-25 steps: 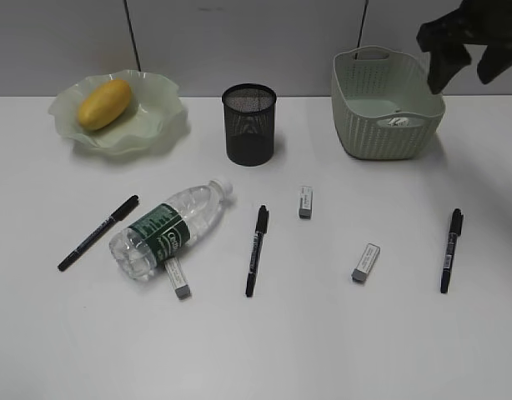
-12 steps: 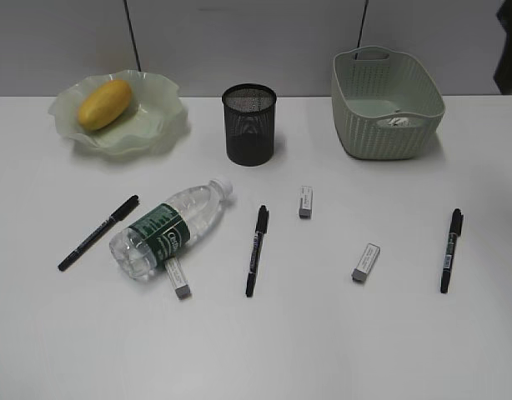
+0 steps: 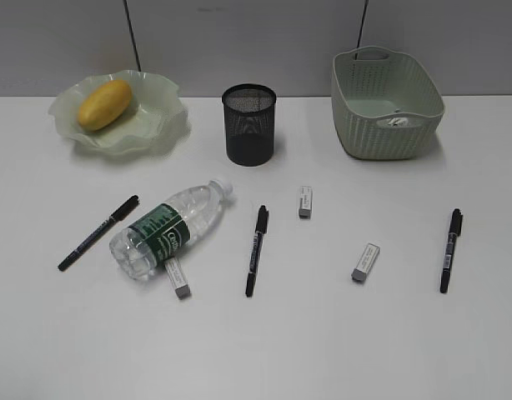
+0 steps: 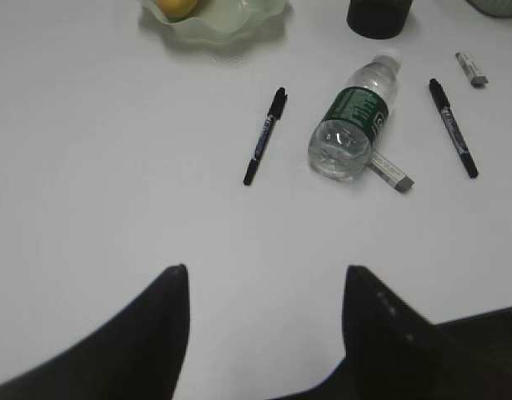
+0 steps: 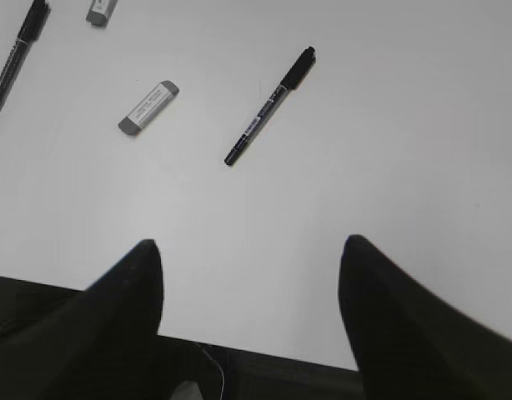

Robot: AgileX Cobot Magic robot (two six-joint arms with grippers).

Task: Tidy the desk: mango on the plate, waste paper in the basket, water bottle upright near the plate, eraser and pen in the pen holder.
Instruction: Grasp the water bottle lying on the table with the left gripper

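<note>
The mango (image 3: 105,103) lies on the green plate (image 3: 160,125) at the back left. The waste paper (image 3: 397,122) sits inside the basket (image 3: 386,102) at the back right. The water bottle (image 3: 168,227) lies on its side on the desk, also in the left wrist view (image 4: 353,119). The black pen holder (image 3: 249,123) stands at the back middle. Three pens (image 3: 256,249) (image 3: 97,232) (image 3: 451,249) and three erasers (image 3: 305,202) (image 3: 365,262) (image 3: 178,278) lie on the desk. My left gripper (image 4: 264,271) is open and empty near the front edge. My right gripper (image 5: 249,243) is open and empty above the front right edge.
The desk (image 3: 323,333) has bare white surface along the front. A grey partition wall runs behind the plate, the pen holder and the basket. Neither arm shows in the exterior view.
My right arm has drawn back from above the basket and left the exterior view. The objects on the desk have not moved.
</note>
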